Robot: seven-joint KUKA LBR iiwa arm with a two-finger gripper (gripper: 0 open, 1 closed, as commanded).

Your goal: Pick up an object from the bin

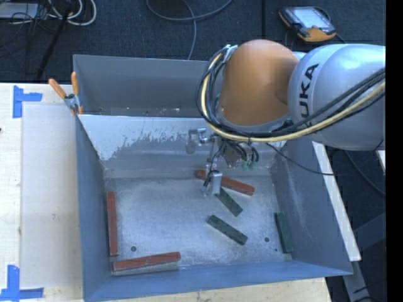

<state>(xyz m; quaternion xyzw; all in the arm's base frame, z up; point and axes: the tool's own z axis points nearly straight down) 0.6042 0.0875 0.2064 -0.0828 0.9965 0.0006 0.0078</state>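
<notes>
Gripper (213, 182) hangs low at the back of the bin (91, 194), right over the left end of a red bar (238, 185) that lies near the back wall. Spread or pressed together? I cannot tell from this angle. It seems to touch that bar, though the tip hides the contact. Just in front a green bar (230, 204) lies aslant, with a second green bar (227, 229) further forward. Well apart: a left red bar (111, 223) along the left wall, a front red bar (146, 261) by the front wall, a right green bar (283, 232) on the right slope.
</notes>
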